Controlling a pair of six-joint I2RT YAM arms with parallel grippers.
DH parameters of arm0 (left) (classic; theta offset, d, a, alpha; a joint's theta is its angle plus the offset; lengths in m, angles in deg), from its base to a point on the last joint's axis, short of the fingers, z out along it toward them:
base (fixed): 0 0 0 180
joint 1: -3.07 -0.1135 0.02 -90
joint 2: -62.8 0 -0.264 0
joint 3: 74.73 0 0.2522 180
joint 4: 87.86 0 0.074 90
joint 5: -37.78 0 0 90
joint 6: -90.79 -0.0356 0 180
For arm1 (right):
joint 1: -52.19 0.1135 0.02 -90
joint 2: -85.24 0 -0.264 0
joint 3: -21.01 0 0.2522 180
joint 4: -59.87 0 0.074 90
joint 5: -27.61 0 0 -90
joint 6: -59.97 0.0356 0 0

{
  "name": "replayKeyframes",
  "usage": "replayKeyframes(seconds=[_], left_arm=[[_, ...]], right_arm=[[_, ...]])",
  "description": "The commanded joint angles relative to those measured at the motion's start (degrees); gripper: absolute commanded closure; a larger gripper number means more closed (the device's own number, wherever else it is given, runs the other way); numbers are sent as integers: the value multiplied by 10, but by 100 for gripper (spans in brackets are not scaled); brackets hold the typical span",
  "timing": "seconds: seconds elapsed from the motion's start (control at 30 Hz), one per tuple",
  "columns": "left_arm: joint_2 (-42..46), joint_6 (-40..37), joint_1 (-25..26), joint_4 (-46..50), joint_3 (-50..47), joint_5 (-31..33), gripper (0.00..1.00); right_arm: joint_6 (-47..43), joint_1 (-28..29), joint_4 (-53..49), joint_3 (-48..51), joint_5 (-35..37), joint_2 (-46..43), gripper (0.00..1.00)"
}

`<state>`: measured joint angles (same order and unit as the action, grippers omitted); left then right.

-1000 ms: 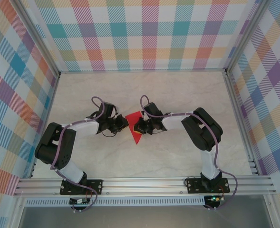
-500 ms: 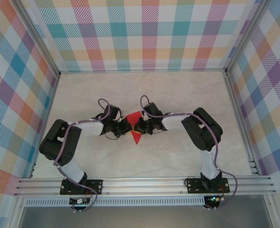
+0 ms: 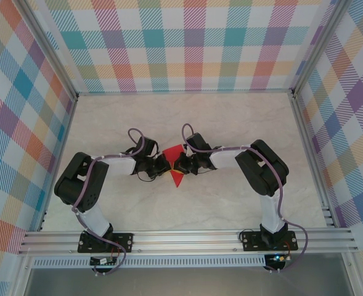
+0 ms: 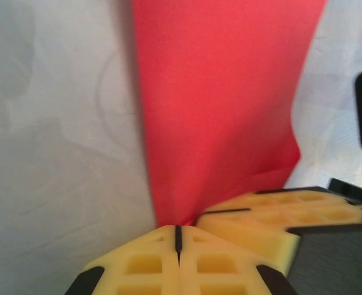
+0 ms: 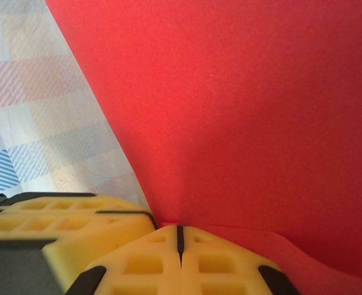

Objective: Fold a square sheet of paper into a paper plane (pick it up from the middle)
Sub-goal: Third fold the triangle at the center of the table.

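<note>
Pale marbled table (image 3: pixel 230 123); folded red paper (image 3: pixel 177 177) at centre, whether resting on surface unclear.

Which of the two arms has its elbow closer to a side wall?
The left arm: its elbow sits almost against the checked wall; the right arm has a wider gap.

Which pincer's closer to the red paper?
Neither; it's a tie. Left pincer is shut on the red paper from its left, right pincer from its right, tips side by side.

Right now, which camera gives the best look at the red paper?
The top camera: the red paper shows its overall pointed shape on the table. The wrist cameras are too close, showing blurry red patches pinched in shut yellow fingertips.
</note>
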<state>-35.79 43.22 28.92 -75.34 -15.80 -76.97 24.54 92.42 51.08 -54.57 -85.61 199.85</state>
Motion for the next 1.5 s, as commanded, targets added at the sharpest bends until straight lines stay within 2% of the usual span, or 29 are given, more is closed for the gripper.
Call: replayKeyframes(seconds=[0.0,0.53,0.77,1.27,1.47], left_arm=[[-4,-3,5,12,4,39,100],[31,15,5,-16,3,8,100],[2,24,6,-29,-3,1,100],[-18,6,5,-1,0,25,100],[-25,-6,5,13,-5,32,100]], right_arm=[[-5,1,-46,17,30,15,100],[-4,1,-45,19,28,15,100],[-2,1,-44,19,27,18,100],[0,1,-45,14,23,7,100],[-8,1,-25,10,-4,-25,100]])
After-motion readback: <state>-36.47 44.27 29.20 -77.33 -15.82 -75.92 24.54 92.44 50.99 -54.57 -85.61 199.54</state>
